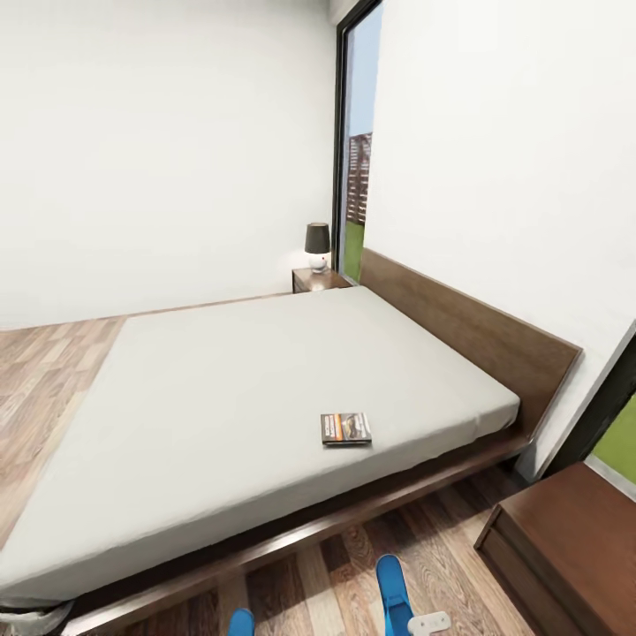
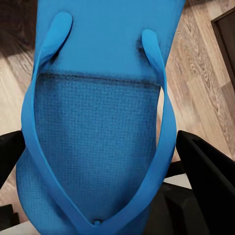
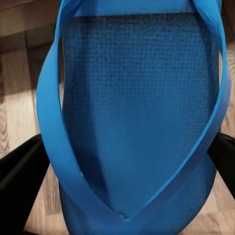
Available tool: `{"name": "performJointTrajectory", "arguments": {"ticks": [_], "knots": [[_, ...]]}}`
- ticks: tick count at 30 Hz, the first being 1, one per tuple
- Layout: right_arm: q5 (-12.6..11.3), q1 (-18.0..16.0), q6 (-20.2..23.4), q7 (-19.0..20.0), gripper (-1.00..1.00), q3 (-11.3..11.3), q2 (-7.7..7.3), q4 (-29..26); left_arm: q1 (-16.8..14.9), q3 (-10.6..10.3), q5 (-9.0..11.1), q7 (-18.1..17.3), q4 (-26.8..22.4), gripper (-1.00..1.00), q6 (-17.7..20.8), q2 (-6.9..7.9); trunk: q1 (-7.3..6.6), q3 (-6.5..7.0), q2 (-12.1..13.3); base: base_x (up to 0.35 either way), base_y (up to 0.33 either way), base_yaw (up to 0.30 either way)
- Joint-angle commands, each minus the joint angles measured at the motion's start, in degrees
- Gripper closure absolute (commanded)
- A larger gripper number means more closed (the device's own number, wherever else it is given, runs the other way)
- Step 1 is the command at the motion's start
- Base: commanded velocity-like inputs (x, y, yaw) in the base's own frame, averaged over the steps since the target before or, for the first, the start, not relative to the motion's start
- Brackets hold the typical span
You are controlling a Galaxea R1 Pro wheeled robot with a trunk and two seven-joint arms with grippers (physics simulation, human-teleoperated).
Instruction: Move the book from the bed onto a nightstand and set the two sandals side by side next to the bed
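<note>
- Seen from the head camera, the bed (image 1: 265, 389) runs wide across the bedroom, its off-white mattress bare but for the book (image 1: 345, 428), which lies flat near the near right edge, well apart from the headboard (image 1: 477, 331) along the right-hand wall.
- At the far end of the bed, in the corner beside the tall dark-framed window (image 1: 356, 150), stands a nightstand (image 1: 320, 281) carrying a small lamp (image 1: 317, 246) with a dark shade.
- A second piece of reddish-brown wooden furniture (image 1: 574, 539) sits at the near right, just off the foot of the headboard, on the wood-plank floor (image 1: 44, 371).
- Two blue shapes rise at the near edge of the head view: the left sandal (image 1: 241, 622) and the taller right sandal (image 1: 394, 594).
- In the left wrist view, the left sandal (image 2: 98, 142) sits between the black fingers (image 2: 208, 171) of the left gripper (image 2: 105, 169), which stand close at either side of the sole; the gripper is clamped on it, straps facing the camera, with floor planks behind.
- In the right wrist view, the right sandal (image 3: 139, 107) is likewise pinched across the sole by the right gripper (image 3: 122, 171), a black finger (image 3: 22, 171) at either side, over the wood floor.
</note>
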Motion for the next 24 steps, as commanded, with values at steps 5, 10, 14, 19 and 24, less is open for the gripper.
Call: {"name": "performJointTrajectory", "arguments": {"ticks": [5,10,14,19,24], "knots": [[-0.5,-0.1,-0.4,0.3,1.0,0.4,0.02,0.3,0.0,-0.4,0.6,-0.1,0.2,1.0,-0.5,0.25,0.0,-0.06,0.0,-0.001,0.0,0.0],[-0.5,-0.1,-0.4,0.3,1.0,0.4,0.02,0.2,-0.1,0.6,0.6,0.0,0.2,1.0,-0.5,0.47,0.0,-0.06,0.0,-0.191,0.0,0.001],[-0.5,-0.1,-0.4,0.3,1.0,0.4,0.02,0.3,-0.1,1.2,0.6,0.0,0.2,1.0,-0.5,0.48,0.0,-0.06,0.0,-0.324,0.0,0.043],[-0.5,-0.1,-0.4,0.3,1.0,0.4,0.02,0.3,-0.1,1.3,0.6,0.0,0.2,1.0,-0.5,0.48,0.0,-0.06,0.0,-0.134,0.0,0.192],[-0.5,-0.1,-0.4,0.3,1.0,0.4,0.02,0.3,-0.1,1.3,0.6,-0.1,0.2,1.0,-0.5,0.49,0.0,-0.06,0.0,-0.009,0.0,0.284]]}}
